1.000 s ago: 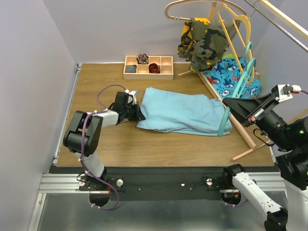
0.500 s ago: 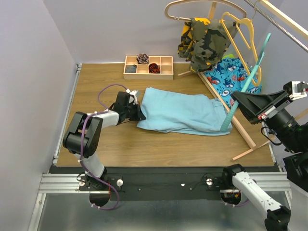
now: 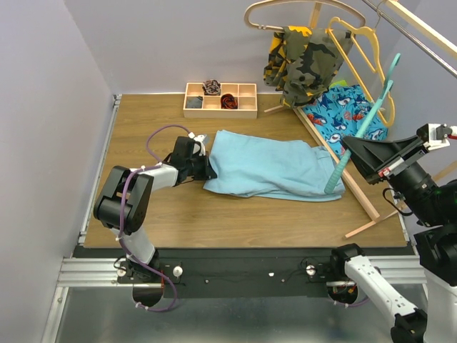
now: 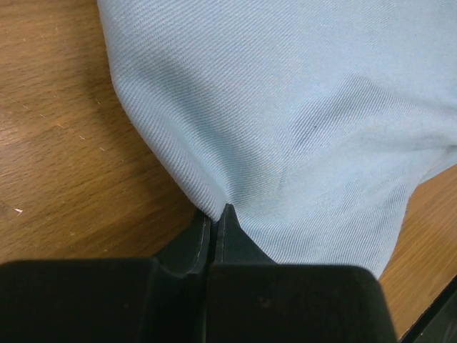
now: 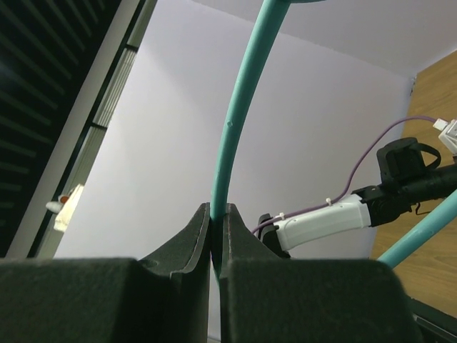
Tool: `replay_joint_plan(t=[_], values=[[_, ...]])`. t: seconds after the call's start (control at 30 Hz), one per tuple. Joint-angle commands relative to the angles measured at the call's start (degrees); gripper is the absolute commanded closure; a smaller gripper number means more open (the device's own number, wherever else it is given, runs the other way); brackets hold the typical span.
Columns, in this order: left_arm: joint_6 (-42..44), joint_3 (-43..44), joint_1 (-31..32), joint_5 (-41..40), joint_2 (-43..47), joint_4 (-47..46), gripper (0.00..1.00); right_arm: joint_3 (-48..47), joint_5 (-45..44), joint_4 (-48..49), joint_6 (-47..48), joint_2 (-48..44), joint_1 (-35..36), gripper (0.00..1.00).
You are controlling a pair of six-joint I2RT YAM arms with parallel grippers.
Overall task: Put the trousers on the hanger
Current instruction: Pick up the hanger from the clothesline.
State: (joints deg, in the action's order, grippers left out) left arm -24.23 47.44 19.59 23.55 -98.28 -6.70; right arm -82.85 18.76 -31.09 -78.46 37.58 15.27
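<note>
The light sky-blue trousers (image 3: 271,168) lie flat and wrinkled on the wooden table (image 3: 178,207). My left gripper (image 3: 207,170) is shut on their left edge, low on the table; the left wrist view shows the cloth (image 4: 285,107) pinched between the jaw tips (image 4: 216,214). My right gripper (image 3: 348,151) is shut on the teal hanger (image 3: 371,114), holding it tilted in the air above the trousers' right end. In the right wrist view the teal rod (image 5: 239,107) runs up from the closed jaws (image 5: 216,211).
A wooden compartment tray (image 3: 220,100) with small items sits at the back. A wooden rack at the right holds a camouflage garment (image 3: 303,61), a yellow hanger (image 3: 357,36), a pale wooden hanger (image 3: 285,8) and a shark-print cloth (image 3: 343,111).
My right gripper lifted the already raised, tilted teal hanger a little higher and shifted slightly. The left gripper and trousers stayed put.
</note>
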Motion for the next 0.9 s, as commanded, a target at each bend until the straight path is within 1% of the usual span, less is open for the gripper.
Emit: replay_joint_plan(t=[0.0, 0.07, 0.27, 0.43, 0.5, 0.57, 0.6, 0.87], values=[[0.3, 0.5, 1.4, 1.1, -0.8, -0.8, 1.00, 0.7, 4.4, 3.4, -1.1, 0.0, -3.9, 0.99], [0.2, 0.6, 1.5, 1.1, -0.9, -0.9, 1.00, 0.0, 6.4, 3.3, -1.1, 0.6, -5.1, 0.99], [0.0, 0.6, 1.9, 1.4, -1.5, -1.2, 1.00, -2.4, 8.3, 2.9, -1.7, 0.8, -7.9, 0.99], [-0.1, 0.6, 2.2, 1.5, -1.8, -1.6, 1.00, -4.0, 12.5, 2.8, -3.7, 1.4, -12.4, 0.99], [-0.2, 0.7, 2.3, 1.6, -1.8, -1.7, 1.00, -3.8, 13.6, 2.8, -5.3, 1.2, -14.5, 0.99], [-0.3, 0.6, 2.3, 1.7, -1.7, -1.7, 1.00, -3.5, 15.2, 2.8, -6.3, 0.8, -15.0, 0.99], [-0.3, 0.7, 2.4, 1.7, -1.7, -1.8, 1.00, -3.0, 15.9, 2.8, -7.2, 0.6, -17.0, 0.99], [-0.6, 0.2, 2.9, 1.8, -1.7, -2.4, 1.00, -3.9, 20.9, 3.5, -9.5, 0.4, -21.4, 0.99]])
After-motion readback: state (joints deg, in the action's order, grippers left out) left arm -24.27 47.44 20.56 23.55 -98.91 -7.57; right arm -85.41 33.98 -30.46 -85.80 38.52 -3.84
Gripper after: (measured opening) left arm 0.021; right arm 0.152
